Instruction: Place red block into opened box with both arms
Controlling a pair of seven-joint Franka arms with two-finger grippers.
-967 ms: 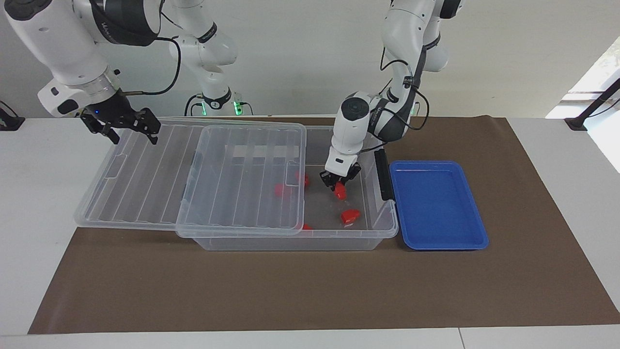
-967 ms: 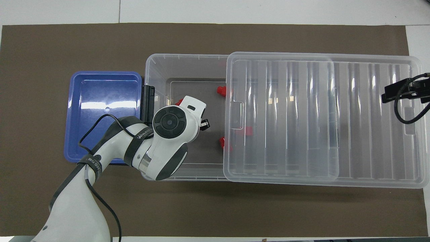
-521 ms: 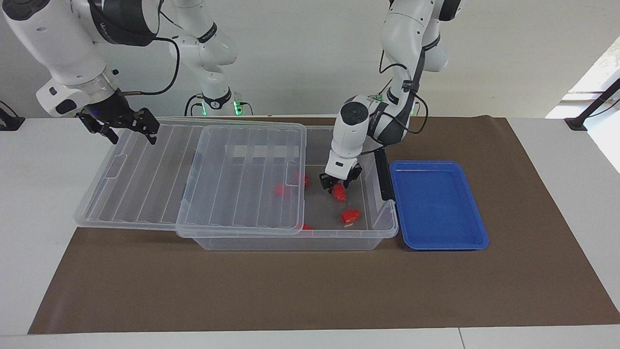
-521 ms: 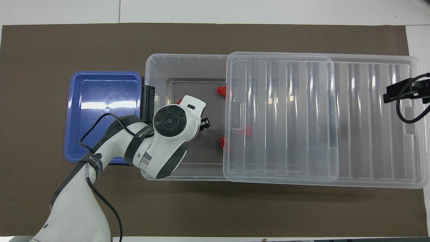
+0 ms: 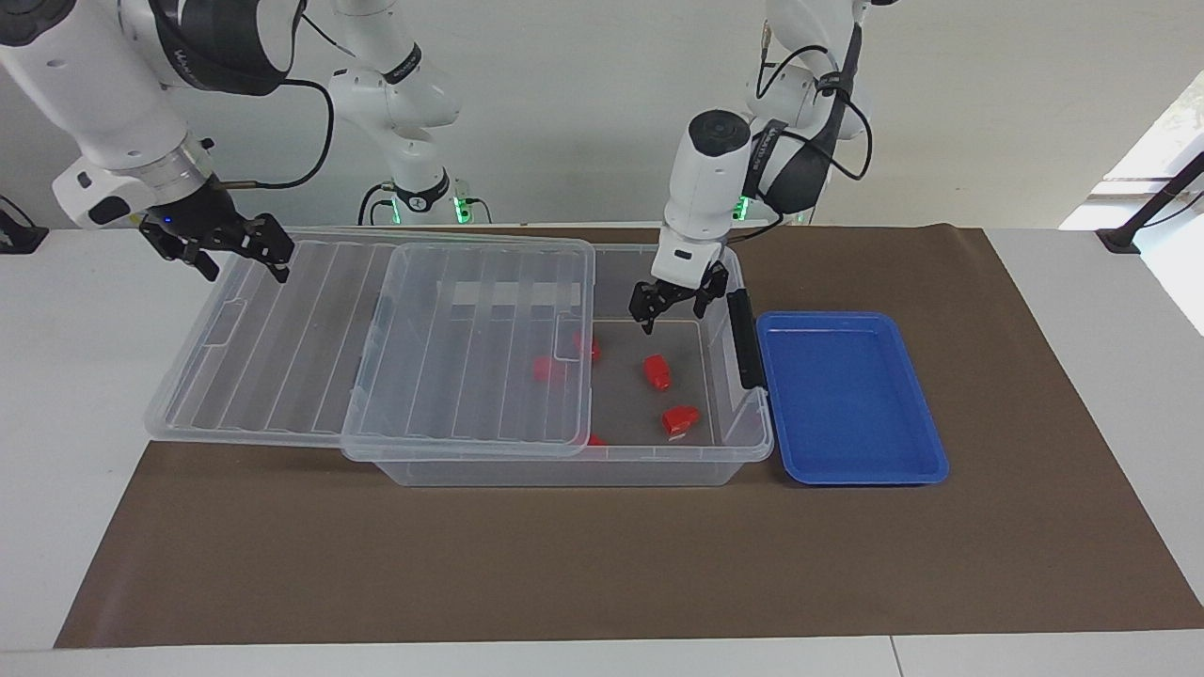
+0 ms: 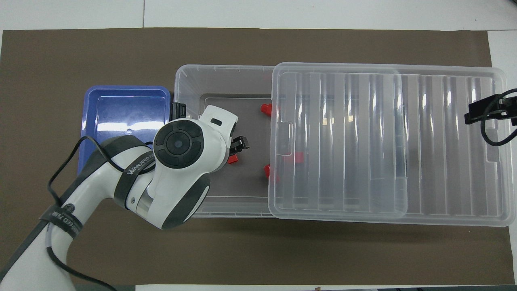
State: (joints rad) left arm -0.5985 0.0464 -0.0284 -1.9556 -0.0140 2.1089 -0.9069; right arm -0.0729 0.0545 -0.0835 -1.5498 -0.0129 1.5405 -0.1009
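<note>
The red block (image 5: pixel 657 371) (image 6: pixel 233 159) lies free on the floor of the clear box (image 5: pixel 564 470) (image 6: pixel 222 68), in its uncovered part. Straight above it, at about rim height, my left gripper (image 5: pixel 673 310) (image 6: pixel 238 143) hangs open and holds nothing. The ribbed clear lid (image 5: pixel 376 357) (image 6: pixel 383 141) is slid toward the right arm's end and covers most of the box. My right gripper (image 5: pixel 243 263) (image 6: pixel 484 112) hovers open over the lid's overhanging end. Several other red blocks (image 5: pixel 679 419) lie in the box, some under the lid.
A shallow blue tray (image 5: pixel 851 400) (image 6: pixel 125 105) sits beside the box at the left arm's end. The box's black latch handle (image 5: pixel 746 338) (image 6: pixel 179 111) stands between them. A brown mat (image 5: pixel 602 564) covers the table.
My left gripper opened, let go of the red block onto the box floor and rose above the box. The right gripper drifted slightly away from the box.
</note>
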